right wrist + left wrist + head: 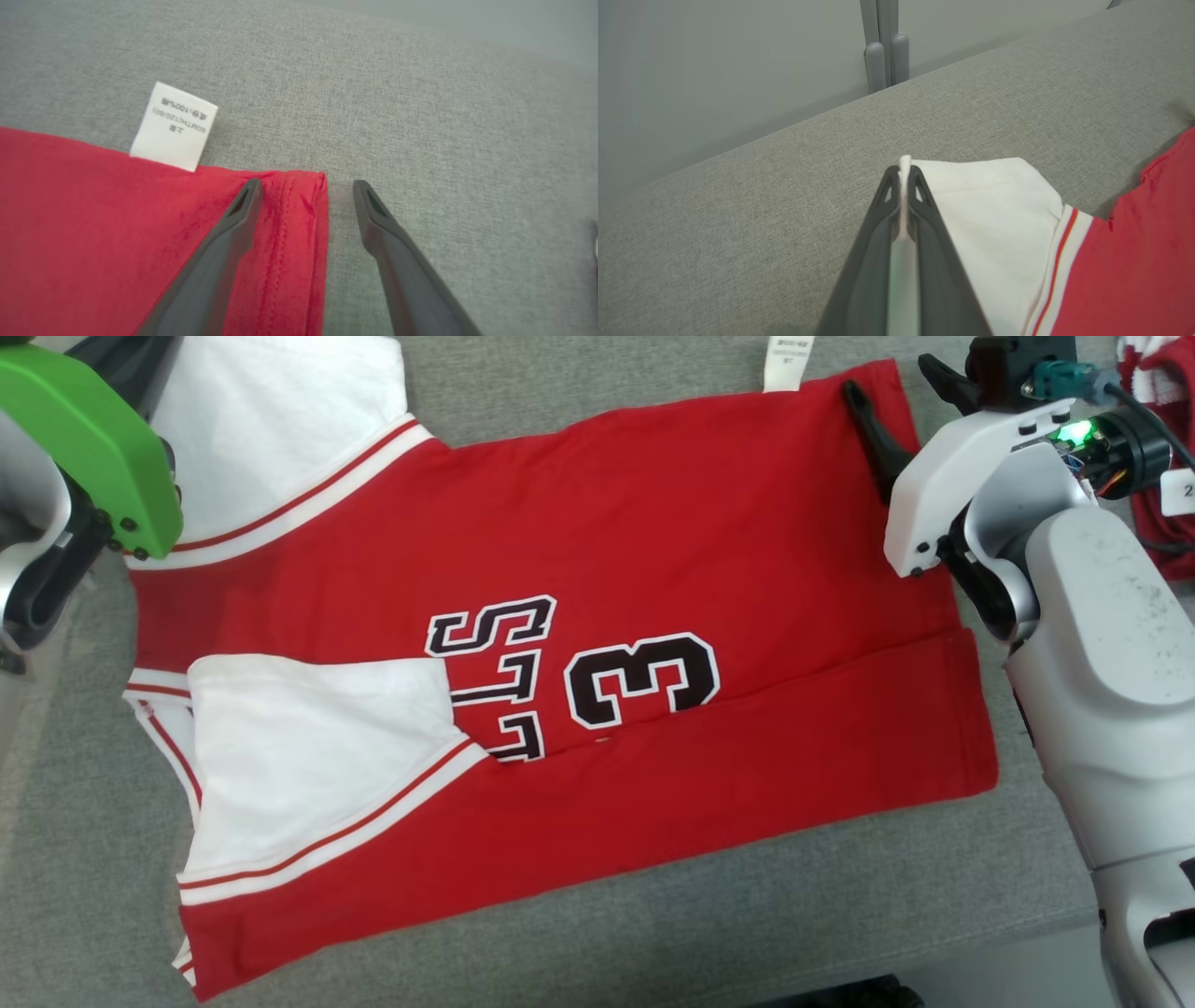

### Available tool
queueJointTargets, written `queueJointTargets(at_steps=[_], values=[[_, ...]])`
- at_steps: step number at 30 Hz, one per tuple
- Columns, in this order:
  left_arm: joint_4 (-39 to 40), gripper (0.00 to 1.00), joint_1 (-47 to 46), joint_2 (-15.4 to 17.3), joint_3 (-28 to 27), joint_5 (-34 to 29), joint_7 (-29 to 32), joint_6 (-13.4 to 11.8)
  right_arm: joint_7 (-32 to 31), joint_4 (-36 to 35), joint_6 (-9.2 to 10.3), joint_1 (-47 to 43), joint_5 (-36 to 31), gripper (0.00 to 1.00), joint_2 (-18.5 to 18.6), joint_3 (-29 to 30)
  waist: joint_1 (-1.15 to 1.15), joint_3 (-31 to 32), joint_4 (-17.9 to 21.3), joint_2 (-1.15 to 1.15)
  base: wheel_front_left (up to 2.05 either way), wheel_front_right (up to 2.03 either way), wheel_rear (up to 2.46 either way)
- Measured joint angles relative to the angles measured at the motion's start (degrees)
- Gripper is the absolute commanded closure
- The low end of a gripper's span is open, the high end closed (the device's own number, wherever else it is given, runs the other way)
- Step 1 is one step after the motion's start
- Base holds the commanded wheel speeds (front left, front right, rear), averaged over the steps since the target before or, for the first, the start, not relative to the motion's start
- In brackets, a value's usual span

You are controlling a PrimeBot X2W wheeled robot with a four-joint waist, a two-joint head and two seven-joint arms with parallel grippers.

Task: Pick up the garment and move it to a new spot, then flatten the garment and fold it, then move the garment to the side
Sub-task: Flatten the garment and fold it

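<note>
Grey woven cushion top [579, 933] serves as the work surface, bare along its near edge. On it the garment [653, 541], a red jersey with white sleeves, lies spread flat, sleeves toward the robot's left and hem toward its right. Nearest long side: a red band [747, 775] is turned up over the body, its edge cutting across the foot of the black number print [641, 679]. The near sleeve [308, 756] is laid inward over the chest. Judgement: relocation and flattening look done, and the first lengthwise fold looks done. Farther back, the left gripper [903, 173] is clenched on the edge of the far sleeve [994, 200], with a thin lip of white cloth pinched between its fingers just above the cushion. The right gripper [307, 184] stands released, jaws spread astride the far hem corner [299, 205], one finger over red cloth and the other over bare grey; nothing is pinched yet. A white care label [174, 126] pokes out past the far edge, just beside that corner. Judgement: a second lengthwise fold is being set up, with one end gripped and the other not. Left to do: close on the corner, bring the far side over, probably fold crosswise, then move the garment aside. Beyond, at far right, lies another red-and-white cloth [1153, 373]; a pale wall [714, 70] stands behind the cushion.
</note>
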State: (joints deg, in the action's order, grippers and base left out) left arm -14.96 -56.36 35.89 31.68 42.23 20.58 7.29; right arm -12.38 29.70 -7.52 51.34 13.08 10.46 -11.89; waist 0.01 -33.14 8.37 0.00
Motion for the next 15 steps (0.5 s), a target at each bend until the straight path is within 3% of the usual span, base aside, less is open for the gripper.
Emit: queueJointTargets(at_steps=[3,4,5,7,8,15], values=[[0.62,1.0,0.26,-0.02,0.38,0.08,-0.69,0.01,-0.81,2.1,-0.01,1.63,2.5,0.0,0.67,-0.73,0.0,-0.17,-0.93,0.0,0.0,0.0,0.0],[0.73,1.0,0.34,-0.02,0.53,0.1,-1.02,0.01,-1.03,2.76,-0.01,2.19,3.2,0.5,0.93,-1.03,0.0,-0.21,-1.17,0.0,0.0,0.0,0.0],[0.81,1.0,0.35,-0.03,0.67,0.16,-1.09,0.01,-1.32,3.3,-0.01,2.63,3.66,0.59,1.27,-1.57,0.0,-0.24,-1.37,0.0,0.0,0.0,0.0],[0.85,1.0,0.36,-0.05,0.94,0.19,-1.59,0.02,-1.67,4.23,-0.01,3.39,4.55,0.89,1.79,-2.35,0.0,-0.24,-1.61,0.0,0.0,0.0,0.0],[0.82,1.0,0.36,-0.05,1.09,0.3,-1.8,0.02,-1.82,4.61,-0.01,3.72,4.88,1.0,2.07,-2.77,0.0,-0.18,-1.65,0.0,0.0,0.0,0.0],[0.33,1.0,0.17,0.0,1.66,0.52,-3.31,0.02,-1.33,6.3,-0.01,4.8,5.41,1.0,3.09,-5.09,0.0,0.84,-1.37,0.0,0.0,0.0,0.0]])
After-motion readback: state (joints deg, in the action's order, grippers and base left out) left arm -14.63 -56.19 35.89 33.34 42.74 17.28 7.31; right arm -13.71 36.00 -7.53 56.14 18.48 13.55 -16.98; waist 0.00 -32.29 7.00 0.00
